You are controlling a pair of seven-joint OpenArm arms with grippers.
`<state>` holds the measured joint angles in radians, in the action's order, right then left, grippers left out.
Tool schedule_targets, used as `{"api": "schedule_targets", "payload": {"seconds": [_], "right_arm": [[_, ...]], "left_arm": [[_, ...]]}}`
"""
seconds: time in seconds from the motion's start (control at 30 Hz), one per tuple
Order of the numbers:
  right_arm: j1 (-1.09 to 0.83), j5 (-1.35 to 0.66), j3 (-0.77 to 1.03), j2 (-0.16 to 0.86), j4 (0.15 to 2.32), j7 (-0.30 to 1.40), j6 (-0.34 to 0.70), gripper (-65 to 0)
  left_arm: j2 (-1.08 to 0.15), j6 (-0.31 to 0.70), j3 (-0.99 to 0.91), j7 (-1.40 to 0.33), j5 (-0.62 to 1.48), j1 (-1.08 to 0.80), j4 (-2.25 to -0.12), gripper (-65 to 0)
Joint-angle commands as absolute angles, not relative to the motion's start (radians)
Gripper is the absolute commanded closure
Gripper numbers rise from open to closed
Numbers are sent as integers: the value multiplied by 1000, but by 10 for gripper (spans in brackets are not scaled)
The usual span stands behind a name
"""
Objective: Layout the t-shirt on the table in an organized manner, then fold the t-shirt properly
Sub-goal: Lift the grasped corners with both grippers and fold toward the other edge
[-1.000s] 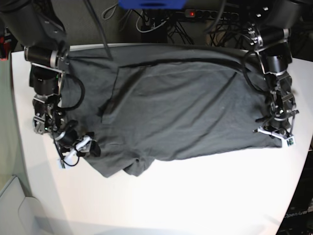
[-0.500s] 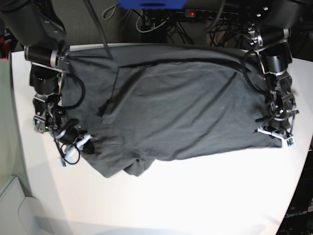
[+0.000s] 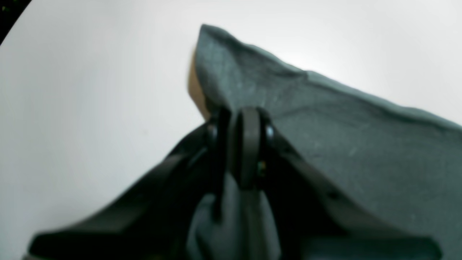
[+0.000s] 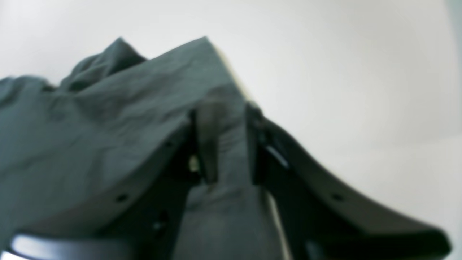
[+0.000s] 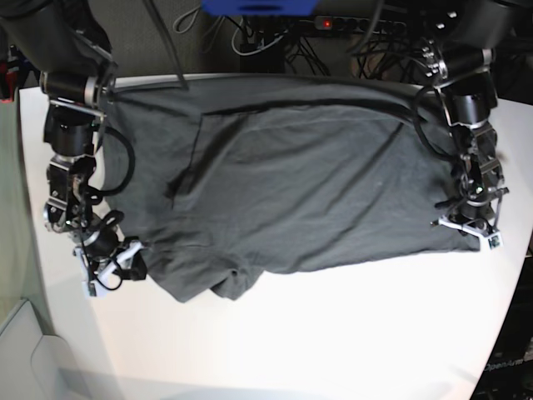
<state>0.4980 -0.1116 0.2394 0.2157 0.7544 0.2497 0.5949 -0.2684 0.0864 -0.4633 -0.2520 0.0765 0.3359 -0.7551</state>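
Observation:
The dark grey t-shirt (image 5: 291, 183) lies spread across the far half of the white table (image 5: 333, 333), with a rumpled fold at its near edge. At the base view's right side, my left gripper (image 5: 470, 227) is shut on the shirt's near corner. The left wrist view shows that gripper (image 3: 240, 122) pinching the t-shirt (image 3: 343, 137) tightly. My right gripper (image 5: 112, 265) is at the shirt's near corner on the base view's left side. In the right wrist view its jaws (image 4: 223, 119) stand a little apart, and the gap is empty, with the t-shirt (image 4: 108, 119) lying beneath.
Cables and a power strip (image 5: 358, 25) hang beyond the table's far edge, beside a blue object (image 5: 258, 7). A pale grey object (image 5: 25, 350) sits off the table's near left corner. Both arms stand at the table's side edges.
My right gripper has moved left and toward the near edge, rising a little and leaving the shirt's corner in place. The left gripper and its corner have not moved.

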Motion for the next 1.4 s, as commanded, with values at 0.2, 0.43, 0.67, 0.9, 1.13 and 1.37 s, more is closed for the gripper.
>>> {"api": "schedule_targets", "payload": {"seconds": [0.2, 0.43, 0.67, 0.9, 1.13, 1.37], "right_arm": [[522, -124, 237, 225, 748, 226, 532, -303], [556, -122, 236, 225, 595, 219, 532, -302], [559, -122, 236, 225, 576, 217, 533, -111], [572, -122, 236, 232, 576, 217, 671, 0], [568, -127, 245, 260, 596, 217, 698, 0], [460, -127, 331, 248, 845, 234, 698, 0]], "left_arm": [[-275, 88, -463, -272, 79, 351, -763, -77], [-275, 88, -463, -271, 79, 352, -763, -77], [-263, 88, -463, -271, 77, 363, -763, -77], [-251, 88, -463, -271, 77, 364, -766, -77], [-232, 88, -464, -278, 79, 321, -915, -77], [-222, 85, -467, -280, 79, 283, -990, -77]]}}
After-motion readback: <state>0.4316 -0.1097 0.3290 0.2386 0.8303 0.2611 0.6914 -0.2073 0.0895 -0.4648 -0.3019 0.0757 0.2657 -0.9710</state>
